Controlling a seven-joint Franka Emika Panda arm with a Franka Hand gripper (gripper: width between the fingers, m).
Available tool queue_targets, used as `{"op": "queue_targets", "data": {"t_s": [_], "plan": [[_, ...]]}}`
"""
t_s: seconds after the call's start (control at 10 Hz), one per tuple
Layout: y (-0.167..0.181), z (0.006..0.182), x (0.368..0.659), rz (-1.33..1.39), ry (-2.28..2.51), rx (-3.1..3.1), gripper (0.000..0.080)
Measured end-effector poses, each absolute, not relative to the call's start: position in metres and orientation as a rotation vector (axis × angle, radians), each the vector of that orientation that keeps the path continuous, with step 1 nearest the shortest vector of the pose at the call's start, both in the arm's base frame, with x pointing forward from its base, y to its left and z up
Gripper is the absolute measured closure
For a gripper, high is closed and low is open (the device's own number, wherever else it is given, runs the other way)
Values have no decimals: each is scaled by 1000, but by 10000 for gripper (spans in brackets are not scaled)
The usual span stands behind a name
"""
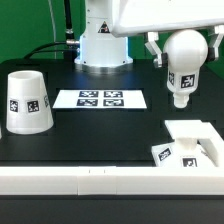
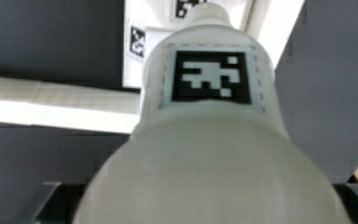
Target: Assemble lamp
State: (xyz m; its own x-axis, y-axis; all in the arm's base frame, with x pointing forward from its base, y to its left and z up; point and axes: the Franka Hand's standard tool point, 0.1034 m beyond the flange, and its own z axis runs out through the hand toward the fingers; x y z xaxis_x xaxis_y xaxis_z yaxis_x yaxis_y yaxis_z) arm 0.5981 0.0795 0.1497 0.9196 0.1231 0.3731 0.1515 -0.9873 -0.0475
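Exterior view: the black table [image 1: 60, 145] was the largest thing, with a white rail [image 1: 90, 182] along its near edge. The shade [image 1: 25, 102] stood upright, well away from the hand, on the exterior view's left. The flat square base [image 1: 195, 140] lay below the hand and nearer the camera, with nothing mounted on it. The marker board [image 1: 100, 98] lay flat between the shade and the hand's side of the table.

The gripper [image 1: 185, 48] hung in the air, clear of the table. One of its fingers [image 1: 154, 48] showed on each side of the bulb [image 1: 183, 75]. It was closed only as far as the round head allowed. The bulb hung stem-down, its tip apart from the base and above it.

Progress, as judged: early. The bulb was lifted, but no two parts were joined. Left to do: seat the stem on the base, then fetch the shade and set it over the bulb.

Wrist view: the bulb [image 2: 202, 130] filled the picture, and the square tag on its stem read sharply. The exterior view gave that tag only small. The wrist view showed no shade, and I could not tell whether the pale band behind the stem was the base or the rail. Height over the base was readable only from the exterior view.
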Motion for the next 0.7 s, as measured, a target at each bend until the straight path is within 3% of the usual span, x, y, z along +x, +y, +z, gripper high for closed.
{"op": "queue_targets", "data": {"t_s": [0.4,0.7], "plan": [[81,154,617,-648,-449,-2999,223],[81,152,615,-644,-443,-2999,223]]}}
